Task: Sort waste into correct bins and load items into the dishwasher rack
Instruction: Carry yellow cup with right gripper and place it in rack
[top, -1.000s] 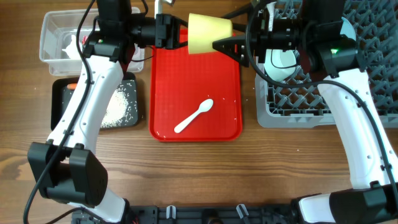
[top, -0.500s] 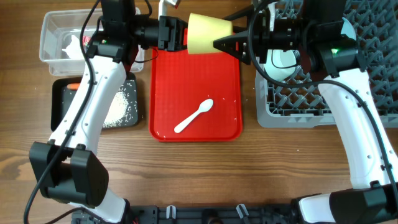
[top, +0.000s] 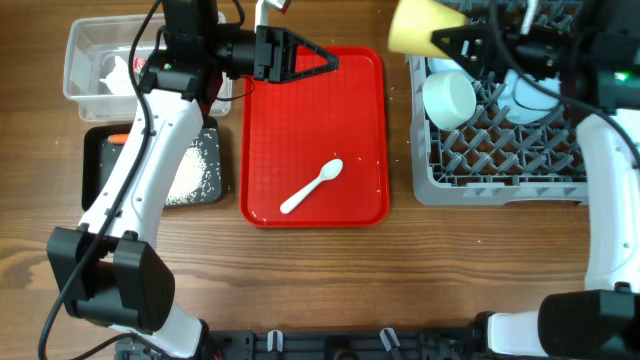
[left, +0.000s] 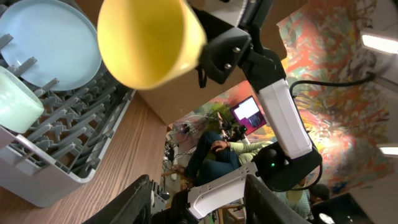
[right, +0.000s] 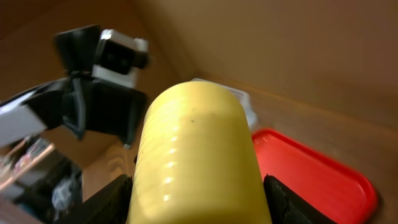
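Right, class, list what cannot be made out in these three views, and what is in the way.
Overhead: the orange carrot in the shallow black tray lies mostly under the left arm.
Overhead: the top edge cuts off the small yellow cup.
Right wrist: that cup fills the lower middle of the frame, hiding part of the red tray.
Left wrist: the left gripper is dark and blurred.

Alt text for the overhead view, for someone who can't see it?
The right gripper holds the yellow cup above the far left corner of the grey rack. The left gripper hangs open over the red tray, where a white spoon lies.
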